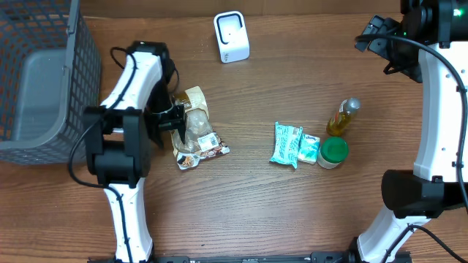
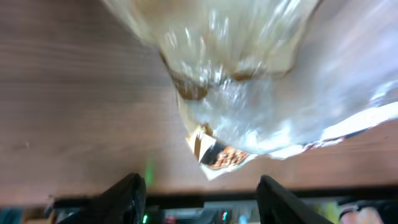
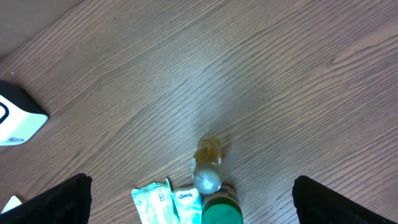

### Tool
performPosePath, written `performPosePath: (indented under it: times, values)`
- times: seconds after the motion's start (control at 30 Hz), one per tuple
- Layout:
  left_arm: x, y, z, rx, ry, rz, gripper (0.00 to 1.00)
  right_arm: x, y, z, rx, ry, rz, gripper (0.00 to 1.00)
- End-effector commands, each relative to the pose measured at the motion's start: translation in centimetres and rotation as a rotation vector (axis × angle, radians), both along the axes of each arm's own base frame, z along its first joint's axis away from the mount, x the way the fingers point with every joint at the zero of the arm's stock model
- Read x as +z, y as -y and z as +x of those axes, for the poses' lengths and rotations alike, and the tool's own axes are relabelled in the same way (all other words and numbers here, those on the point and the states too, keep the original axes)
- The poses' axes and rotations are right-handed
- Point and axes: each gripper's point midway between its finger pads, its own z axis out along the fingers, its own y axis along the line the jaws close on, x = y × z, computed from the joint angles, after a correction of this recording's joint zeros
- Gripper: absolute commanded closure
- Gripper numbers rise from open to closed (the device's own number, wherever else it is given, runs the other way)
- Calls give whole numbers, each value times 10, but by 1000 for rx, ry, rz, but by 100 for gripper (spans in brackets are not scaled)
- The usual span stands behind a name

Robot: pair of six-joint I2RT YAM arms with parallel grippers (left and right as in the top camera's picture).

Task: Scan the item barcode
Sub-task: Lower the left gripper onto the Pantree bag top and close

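Observation:
A clear snack bag (image 1: 196, 131) with a brown printed end lies on the wooden table, left of centre. My left gripper (image 1: 172, 117) is at the bag's left edge. In the left wrist view the bag (image 2: 249, 87) is blurred and fills the top, just beyond my left gripper (image 2: 199, 180), which is open with nothing between its fingertips. The white barcode scanner (image 1: 231, 36) stands at the back of the table and shows at the left edge of the right wrist view (image 3: 15, 118). My right gripper (image 1: 380, 40) hangs high at the back right, wide open (image 3: 191, 182) and empty.
A grey mesh basket (image 1: 44, 80) fills the far left. Right of centre lie two teal tissue packs (image 1: 287, 142), a green-lidded jar (image 1: 333, 152) and a small bottle of yellow liquid (image 1: 344, 117); the right wrist view shows them directly below (image 3: 208, 163).

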Motion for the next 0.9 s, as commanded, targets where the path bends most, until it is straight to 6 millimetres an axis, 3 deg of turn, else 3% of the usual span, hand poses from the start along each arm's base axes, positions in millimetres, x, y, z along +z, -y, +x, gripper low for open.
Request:
performPosePath:
  times: [0.0,0.23,0.4,0.43,0.57,0.87]
  values:
    - [14,11,15,53,99,-58,41,10,1,-2,0,32,3,0]
    - [8,33,33,58,182,-90,35,10,1,-2,0,32,3,0]
    - [6,38,37,48,201,-88,31,10,1,-2,0,32,3,0]
    - [6,38,37,48,201,-88,30,10,1,-2,0,32,3,0]
    - [6,33,39,57,206,-81,10,10,1,-2,0,32,3,0]
    - [-1,10,44,107,229,79,8,10,1,-2,0,32,3,0]
